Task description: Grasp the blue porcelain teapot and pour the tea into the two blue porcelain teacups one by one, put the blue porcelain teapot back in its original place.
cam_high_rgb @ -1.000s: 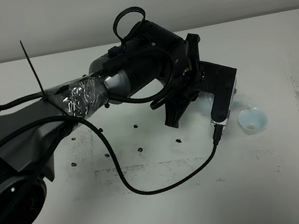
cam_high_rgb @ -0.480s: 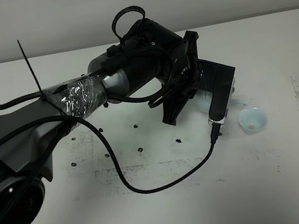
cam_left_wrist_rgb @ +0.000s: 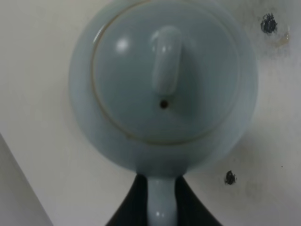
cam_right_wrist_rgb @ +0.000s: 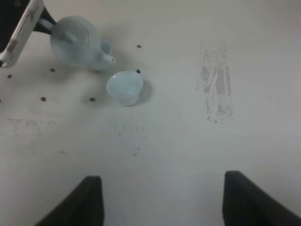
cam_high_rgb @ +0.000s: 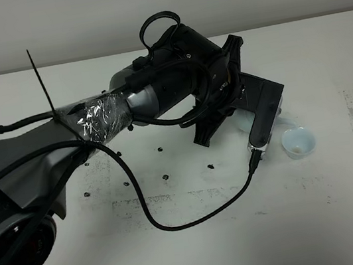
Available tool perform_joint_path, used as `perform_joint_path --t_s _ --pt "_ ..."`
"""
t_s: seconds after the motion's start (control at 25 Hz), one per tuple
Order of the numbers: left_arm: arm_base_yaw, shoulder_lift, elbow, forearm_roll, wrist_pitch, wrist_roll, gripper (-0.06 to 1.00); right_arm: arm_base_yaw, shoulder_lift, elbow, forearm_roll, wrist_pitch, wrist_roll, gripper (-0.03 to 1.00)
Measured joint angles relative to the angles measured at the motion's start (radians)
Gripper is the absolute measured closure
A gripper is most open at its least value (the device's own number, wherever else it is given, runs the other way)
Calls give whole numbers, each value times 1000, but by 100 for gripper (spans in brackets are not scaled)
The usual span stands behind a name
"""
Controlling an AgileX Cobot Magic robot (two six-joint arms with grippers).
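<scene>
Count: 1 blue teapot. 1 blue teacup clearly in view; a pale-blue bit behind the teapot could be a second, can't tell. 2 grippers: left gripper, right gripper. 1 arm in the high view, at least 2 black cables. 1 bench, several dark specks on it.

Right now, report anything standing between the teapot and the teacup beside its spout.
Nothing visible does: in the right wrist view only bare table lies between the blue porcelain teapot and the teacup. The left gripper grips the teapot's handle.
</scene>
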Motion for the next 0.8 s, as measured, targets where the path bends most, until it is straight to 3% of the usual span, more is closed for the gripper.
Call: perform_joint_path --t_s 0.16,0.8 --pt "-11 -9 0 48 -11 2 90 0 0 0 0 0 0 44" --pt "-16 -20 0 73 -56 50 90 0 0 0 0 0 0 44"
